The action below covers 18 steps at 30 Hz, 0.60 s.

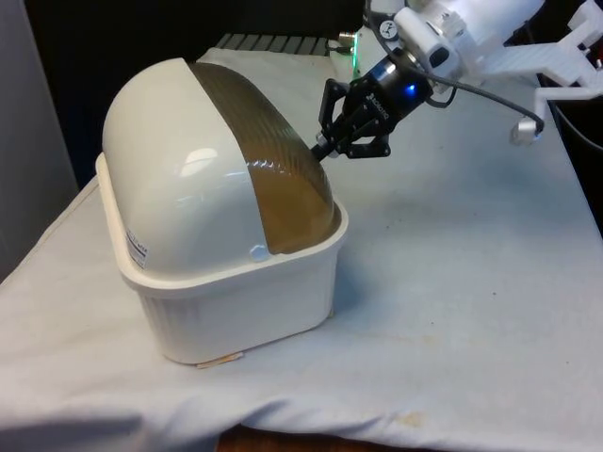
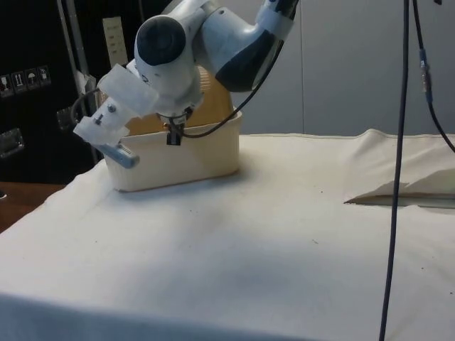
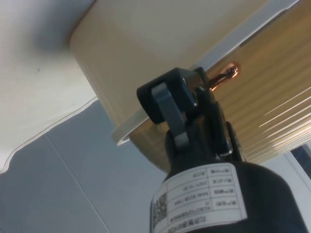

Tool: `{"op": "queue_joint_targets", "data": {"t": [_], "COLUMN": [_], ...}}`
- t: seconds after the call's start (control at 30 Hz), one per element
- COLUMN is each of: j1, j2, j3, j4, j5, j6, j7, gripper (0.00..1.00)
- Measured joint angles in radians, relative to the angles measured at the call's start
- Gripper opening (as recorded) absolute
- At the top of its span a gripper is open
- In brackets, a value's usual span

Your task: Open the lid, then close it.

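The bread box (image 1: 217, 282) sits on the white-clothed counter (image 1: 471, 311), over at about 9 o'clock from the middle of the counter in the front view. It has a cream ribbed base and a white domed shell, and its translucent brownish roll-top lid (image 1: 273, 179) is down, covering the opening all the way to the base's rim on the side facing the arm.

The black gripper (image 1: 325, 146) comes in tilted from about 2 o'clock of the box, with its fingertips right against the lid's ribbed surface, low on the curve. In the wrist view the gripper (image 3: 201, 94) looks narrow, fingers (image 3: 167, 104) pulled in close together, and a small shiny copper-coloured handle (image 3: 224, 76) pokes out right beside the tips, next to the pale edge where the lid meets the rim. I honestly can't tell if the fingers are pinching that handle or just sitting beside it, since the finger bodies block the contact spot.

In the side view the white arm (image 2: 192, 42) is in front of the box (image 2: 192, 153), so you mostly see the cream base and a bit of the brown lid (image 2: 213, 96) behind the arm's joint. A dark cable (image 2: 398, 177) hangs down at about 3 o'clock, well apart from the box.
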Motion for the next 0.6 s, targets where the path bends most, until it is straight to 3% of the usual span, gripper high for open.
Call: {"op": "queue_joint_targets", "data": {"t": [0.6], "j1": [0.002], "j2": [-0.014], "j3": [0.0], "j4": [0.005], "j5": [0.0], "j6": [-0.018], "j7": [0.003], "gripper": [0.0]}}
